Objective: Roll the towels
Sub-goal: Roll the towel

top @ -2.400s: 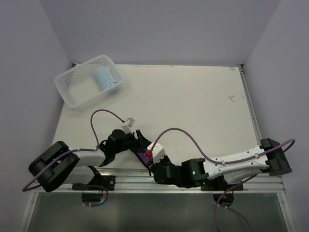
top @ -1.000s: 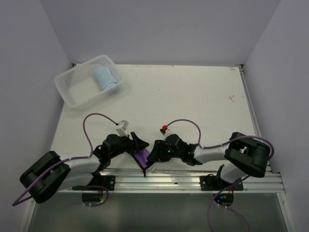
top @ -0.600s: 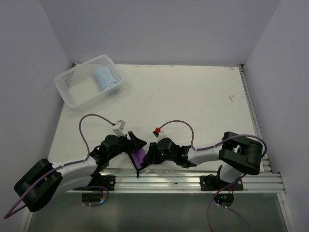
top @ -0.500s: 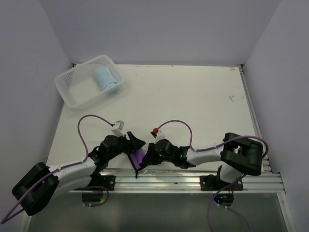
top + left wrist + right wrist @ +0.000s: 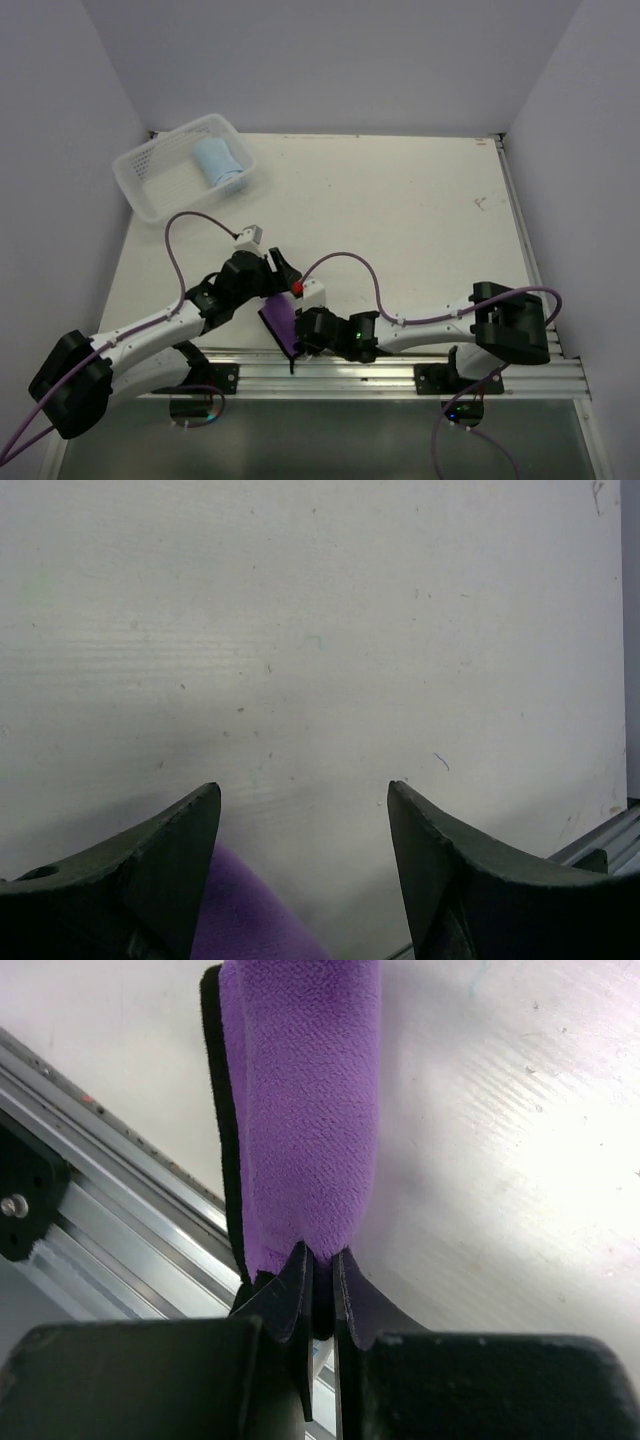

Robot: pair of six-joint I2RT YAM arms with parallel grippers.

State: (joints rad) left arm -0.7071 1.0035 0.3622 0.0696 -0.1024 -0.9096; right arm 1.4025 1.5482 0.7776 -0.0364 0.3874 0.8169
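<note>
At the table's [image 5: 400, 220] near edge, the folded purple towel [image 5: 310, 1110] runs lengthwise straight away from the right gripper [image 5: 318, 1265], which pinches its near end. The left gripper [image 5: 300, 790] hangs spread wide just beside the far end. The light blue towel [image 5: 220, 165] lies in the basket [image 5: 150, 170].

The first towel [image 5: 218, 163] lies in the basket [image 5: 135, 160], at its right end, and the second towel [image 5: 310, 1110] is held in the right gripper, far in front of the basket and a bit right of it, beside the rail [image 5: 380, 368], between the left gripper [image 5: 300, 790] and the right gripper [image 5: 315, 1260].
</note>
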